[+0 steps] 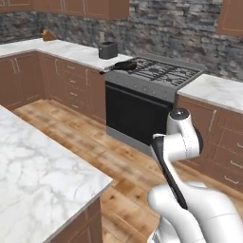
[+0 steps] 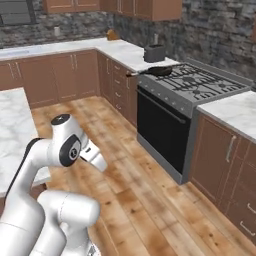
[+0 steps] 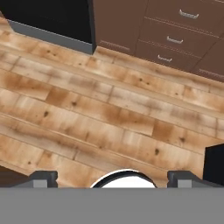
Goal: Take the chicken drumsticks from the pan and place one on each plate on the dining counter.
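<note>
On the near left corner of the stove, the pan sits with its dark handle reaching out over the edge toward the adjoining worktop; the right base view shows the same pan at the stove's left end. Whether drumsticks lie inside it is too small to tell. Just beside the stove, on that worktop, stands a dark toaster. Well apart from the stove, across the wooden floor, a corner of the dining counter shows its white veined marble top. Between the stove and that counter, the arm is folded over the floor. Its gripper points down at the planks in front of the stove's black oven door, with the two finger tips spread wide and nothing between them.
</note>
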